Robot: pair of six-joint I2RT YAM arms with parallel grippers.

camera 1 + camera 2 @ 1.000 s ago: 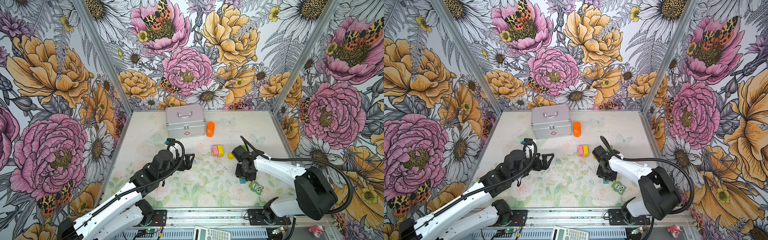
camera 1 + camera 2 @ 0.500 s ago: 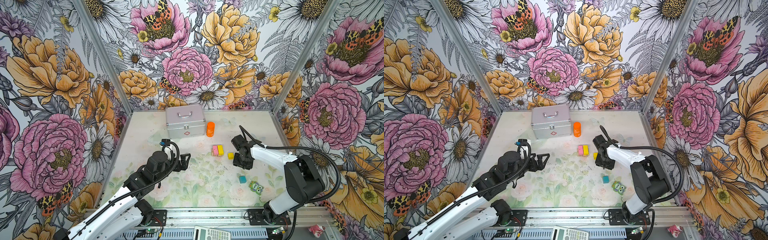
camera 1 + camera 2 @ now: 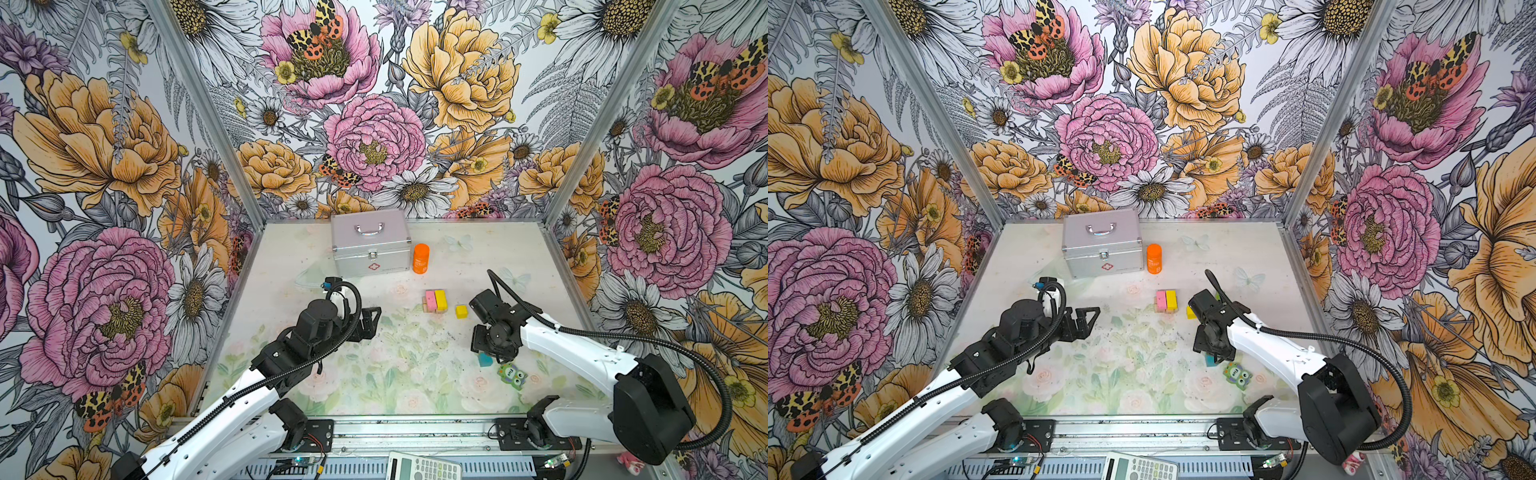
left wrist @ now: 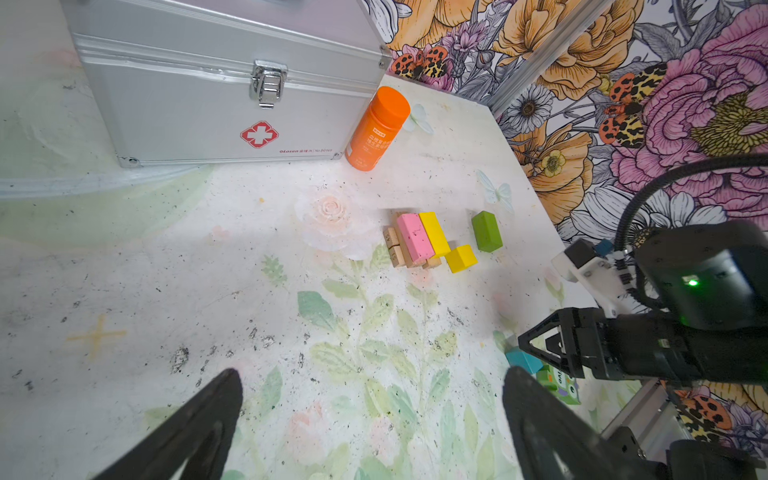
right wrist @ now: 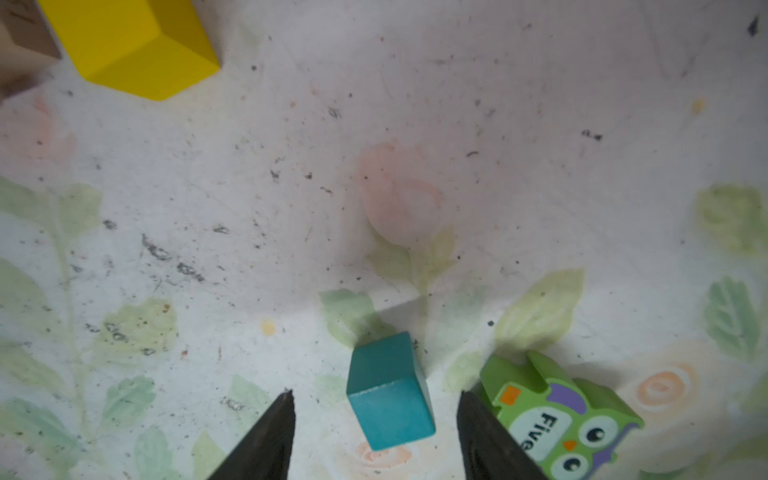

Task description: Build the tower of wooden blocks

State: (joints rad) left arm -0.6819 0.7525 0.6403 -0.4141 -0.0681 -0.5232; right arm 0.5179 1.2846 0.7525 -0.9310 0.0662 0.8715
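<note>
The tower (image 3: 435,301) (image 3: 1166,300) (image 4: 415,241) is a low stack of tan planks with a pink plank and a yellow bar on top. A yellow cube (image 3: 461,311) (image 5: 137,45) lies beside it, and a green bar (image 4: 486,231) further right. My right gripper (image 5: 375,395) (image 3: 484,353) is open over the teal cube (image 5: 388,399) (image 3: 484,359), one finger on each side with a gap on both. The green owl piece (image 5: 557,415) (image 3: 512,375) lies just past one finger. My left gripper (image 4: 372,374) (image 3: 372,320) is open and empty, left of the tower.
A silver metal case (image 3: 370,245) stands at the back with an orange bottle (image 3: 420,258) next to it. Patterned walls close the table on three sides. A calculator (image 3: 424,467) lies on the front rail.
The right gripper was by the yellow cube half a second ago and has come back toward the front, over the teal cube. The left arm has barely moved.
</note>
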